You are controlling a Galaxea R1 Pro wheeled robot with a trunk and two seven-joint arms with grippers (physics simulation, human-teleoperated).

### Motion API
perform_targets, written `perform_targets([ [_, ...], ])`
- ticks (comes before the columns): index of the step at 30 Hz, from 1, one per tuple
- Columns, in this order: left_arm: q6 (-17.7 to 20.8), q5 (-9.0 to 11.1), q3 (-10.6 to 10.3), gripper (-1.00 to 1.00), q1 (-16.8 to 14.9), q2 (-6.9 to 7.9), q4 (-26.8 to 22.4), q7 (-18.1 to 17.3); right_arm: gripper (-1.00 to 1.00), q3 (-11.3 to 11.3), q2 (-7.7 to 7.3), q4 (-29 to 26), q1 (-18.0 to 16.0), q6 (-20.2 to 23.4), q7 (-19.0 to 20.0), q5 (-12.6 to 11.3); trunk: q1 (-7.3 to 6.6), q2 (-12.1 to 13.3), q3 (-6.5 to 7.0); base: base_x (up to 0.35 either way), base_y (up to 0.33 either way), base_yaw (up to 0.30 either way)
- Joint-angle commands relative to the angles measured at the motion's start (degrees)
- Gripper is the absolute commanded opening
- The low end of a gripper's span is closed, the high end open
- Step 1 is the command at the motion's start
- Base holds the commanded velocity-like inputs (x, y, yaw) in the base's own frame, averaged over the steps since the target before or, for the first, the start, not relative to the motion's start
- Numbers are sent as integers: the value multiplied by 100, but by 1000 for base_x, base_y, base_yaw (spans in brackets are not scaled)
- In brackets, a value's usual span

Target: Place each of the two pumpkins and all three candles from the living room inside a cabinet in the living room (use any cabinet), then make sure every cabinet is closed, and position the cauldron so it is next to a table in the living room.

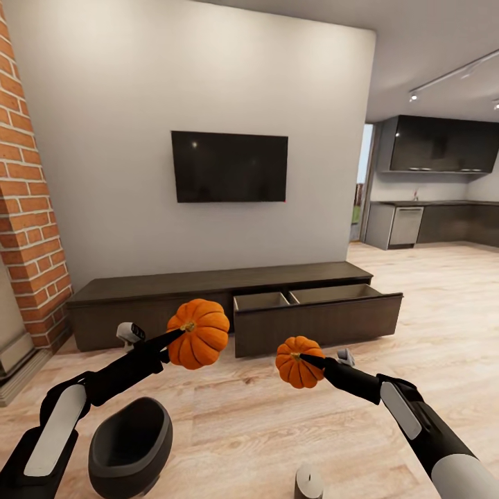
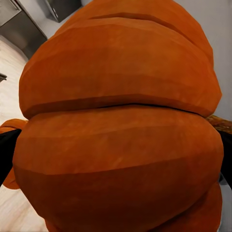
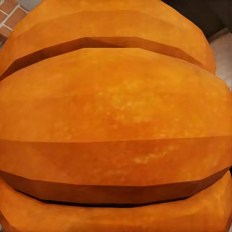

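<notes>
larger pumpkin (image 1: 199, 334): matt orange skin, smoothly ribbed
smaller pumpkin (image 1: 299, 362): matt orange, faintly mottled
cabinet (image 1: 208, 291): dark-brown wood, dull satin finish
cauldron (image 1: 129, 445): matt black, smooth, lower left of the frame
floor (image 1: 430, 305): light wood planks, slight sheen
chimney breast (image 1: 28, 208): rough red brick
television (image 1: 229, 166): glossy black screen

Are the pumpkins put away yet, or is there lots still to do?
Not yet. The long dark-brown cabinet has its right drawer pulled open, ready. The left gripper holds the larger orange ribbed pumpkin; the right gripper holds the smaller orange pumpkin. Both hang above the floor. Left: drop both in, store the beige candle and any others, shut the drawer, place the black cauldron.
</notes>
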Motion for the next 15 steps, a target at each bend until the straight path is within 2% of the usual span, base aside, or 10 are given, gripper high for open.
perform_targets([
  [1,26,-5,3,-100,-4,0,0,-23,-100,14,-6,-1,-3,32,-8,-41,-24,38,2,0,0,0],
  [15,22,-18,3,-100,-4,0,0,-23,-100,14,1,-1,-4,32,-8,-21,-331,600,123,0,0,0],
])
